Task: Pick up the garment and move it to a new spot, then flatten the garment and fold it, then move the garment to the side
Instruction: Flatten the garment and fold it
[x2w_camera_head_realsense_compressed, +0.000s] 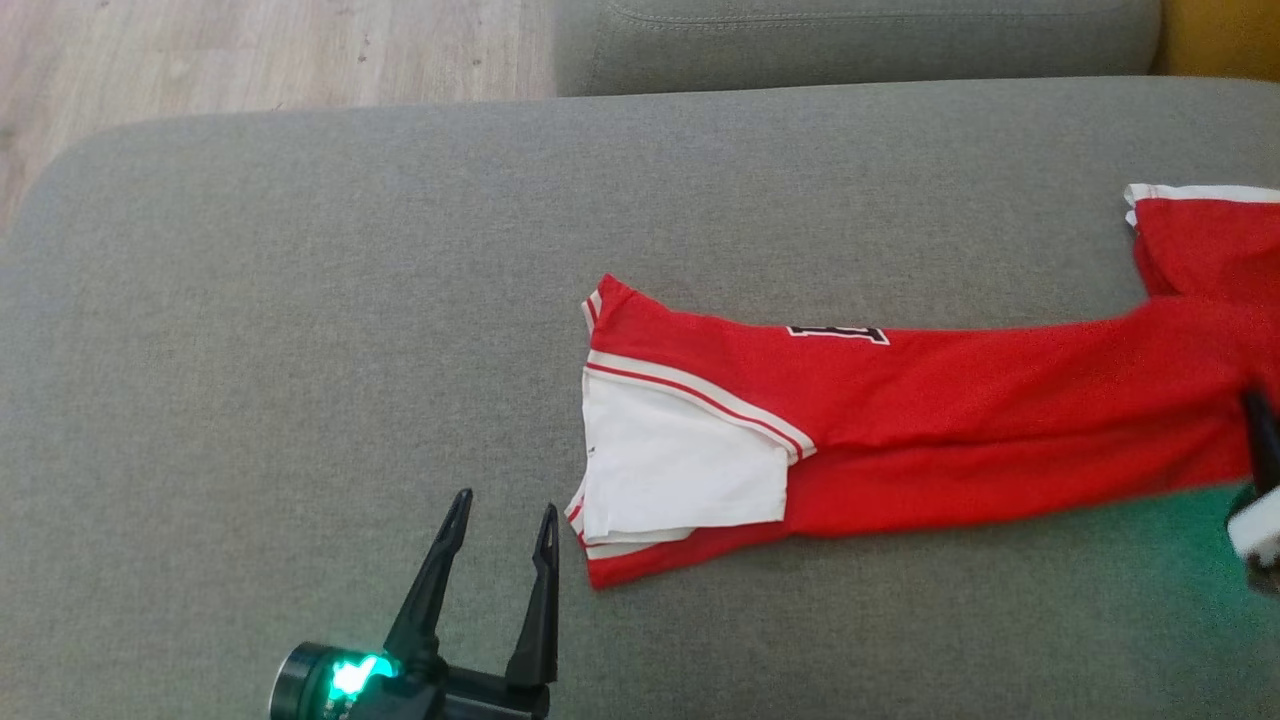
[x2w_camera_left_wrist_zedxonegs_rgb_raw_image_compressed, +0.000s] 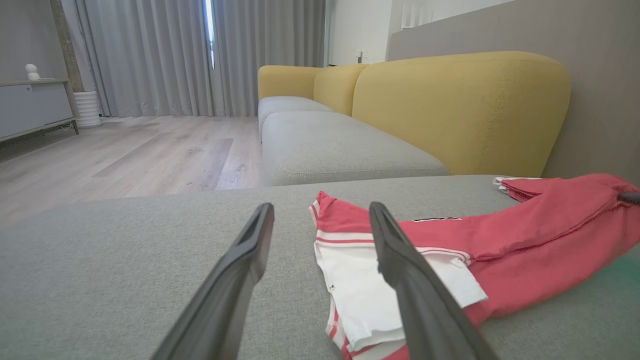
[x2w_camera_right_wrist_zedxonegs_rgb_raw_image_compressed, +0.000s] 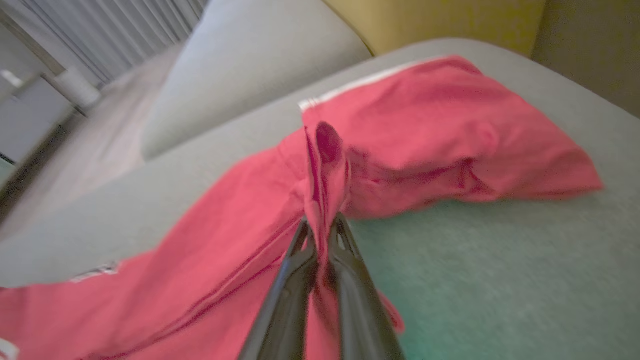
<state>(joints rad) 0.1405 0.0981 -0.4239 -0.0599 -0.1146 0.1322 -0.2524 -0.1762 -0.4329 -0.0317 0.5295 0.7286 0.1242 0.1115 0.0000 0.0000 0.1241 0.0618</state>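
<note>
The red garment (x2w_camera_head_realsense_compressed: 950, 420) (x2w_camera_left_wrist_zedxonegs_rgb_raw_image_compressed: 525, 235) (x2w_camera_right_wrist_zedxonegs_rgb_raw_image_compressed: 425, 130) lies stretched out in a long, loosely folded band. One end shows a white inner panel with white-and-red striped trim, and there is a black-edged print on its upper face. Under the garment is a grey cushion (x2w_camera_head_realsense_compressed: 300, 300), which carries all of it. At the garment's plain red end the right gripper (x2w_camera_right_wrist_zedxonegs_rgb_raw_image_compressed: 322, 222) (x2w_camera_head_realsense_compressed: 1262, 440) has its 2 fingers pressed together on a pinch of cloth that stands up between the tips. Just beside the garment's white end, apart from it, the left gripper (x2w_camera_head_realsense_compressed: 506, 503) (x2w_camera_left_wrist_zedxonegs_rgb_raw_image_compressed: 321, 207) has its 2 fingers spread wide with nothing between them. Beyond the garment are a second cushion (x2w_camera_left_wrist_zedxonegs_rgb_raw_image_compressed: 340, 145), a yellow backrest (x2w_camera_left_wrist_zedxonegs_rgb_raw_image_compressed: 460, 110) and a wood floor (x2w_camera_left_wrist_zedxonegs_rgb_raw_image_compressed: 125, 150).
</note>
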